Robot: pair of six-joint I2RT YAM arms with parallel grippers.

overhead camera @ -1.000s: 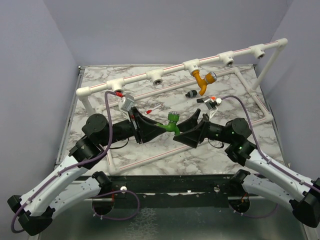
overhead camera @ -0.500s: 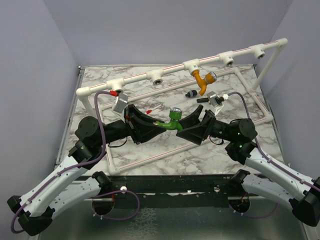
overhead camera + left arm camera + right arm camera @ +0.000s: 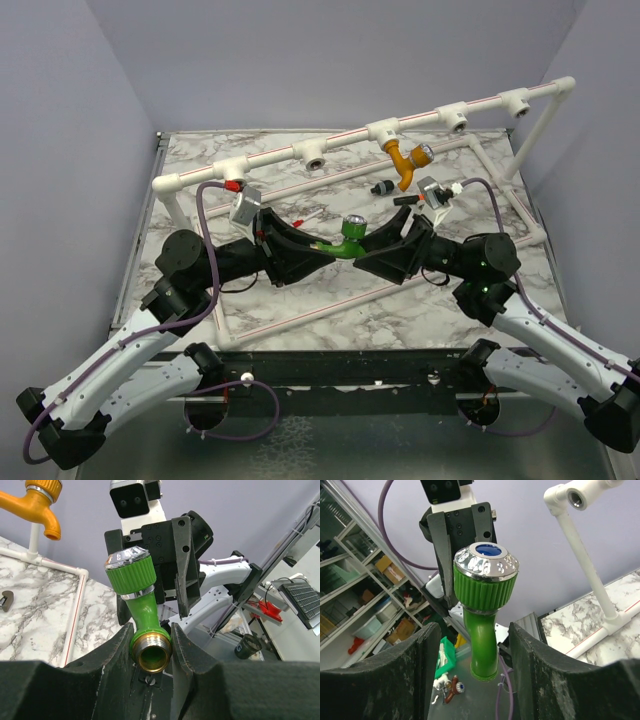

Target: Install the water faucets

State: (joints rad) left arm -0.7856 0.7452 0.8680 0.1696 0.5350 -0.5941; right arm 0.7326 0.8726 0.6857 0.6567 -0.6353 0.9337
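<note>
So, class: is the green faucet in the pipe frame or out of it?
Out: the jaws of the left gripper grip the green faucet by its threaded end, clear of the pipe frame.

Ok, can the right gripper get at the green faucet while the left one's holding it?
Probably yes: the left gripper clamps only the threaded end, and the right gripper straddles the green faucet below its knob, open, with nothing in between.

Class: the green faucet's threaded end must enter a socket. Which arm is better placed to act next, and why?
Probably the right. The left gripper clamps the green faucet by its threaded end; the right gripper, jaws open around its neck, can take over.
</note>
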